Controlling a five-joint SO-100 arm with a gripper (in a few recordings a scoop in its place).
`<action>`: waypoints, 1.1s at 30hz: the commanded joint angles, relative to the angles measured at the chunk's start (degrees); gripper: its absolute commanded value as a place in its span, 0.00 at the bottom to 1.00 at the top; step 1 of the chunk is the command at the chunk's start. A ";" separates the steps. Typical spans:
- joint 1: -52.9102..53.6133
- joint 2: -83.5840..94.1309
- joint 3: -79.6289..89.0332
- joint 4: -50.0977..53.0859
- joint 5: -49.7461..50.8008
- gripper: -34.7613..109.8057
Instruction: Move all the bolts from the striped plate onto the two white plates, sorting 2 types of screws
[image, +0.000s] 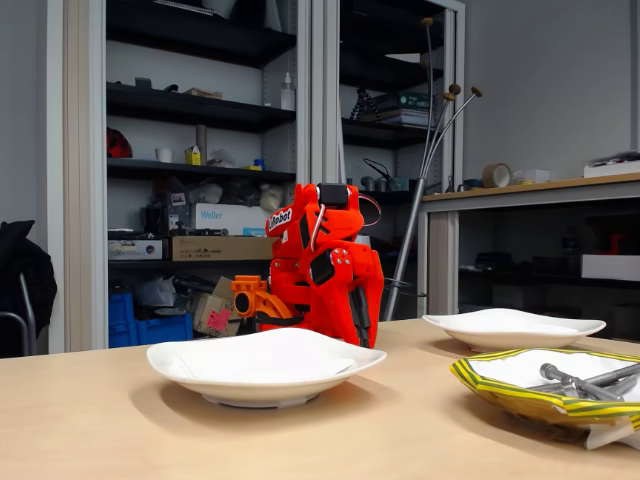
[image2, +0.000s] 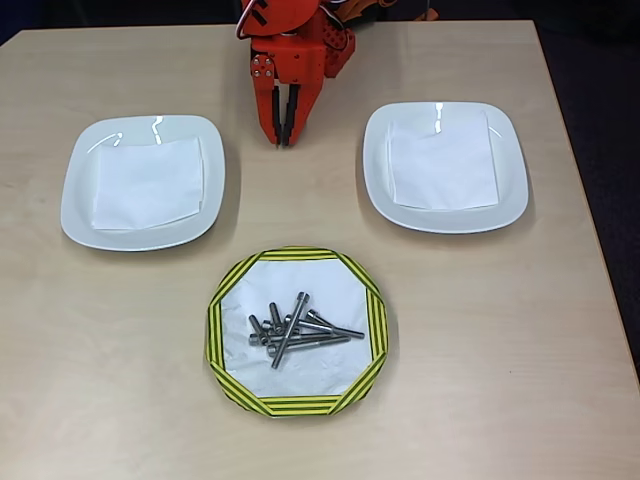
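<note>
Grey metal bolts (image2: 295, 328) all piled in the yellow-green striped paper plate (image2: 224, 300); orange gripper (image2: 284, 140) beyond it, fingers pretty much together, holding nothing.

Bolts (image2: 296, 328) heaped on striped plate (image2: 228, 300)

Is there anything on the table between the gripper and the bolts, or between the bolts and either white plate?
Nothing visible. In the overhead view, bare table lies between the gripper and the bolts piled in the striped plate. The paths to the left white plate and the right white plate are bare too.
</note>
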 joint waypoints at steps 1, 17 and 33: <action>-0.53 0.62 0.00 -0.18 -1.05 0.24; -3.16 -56.95 -50.45 -15.38 -13.18 0.28; -14.77 -101.51 -86.48 -20.92 29.36 0.39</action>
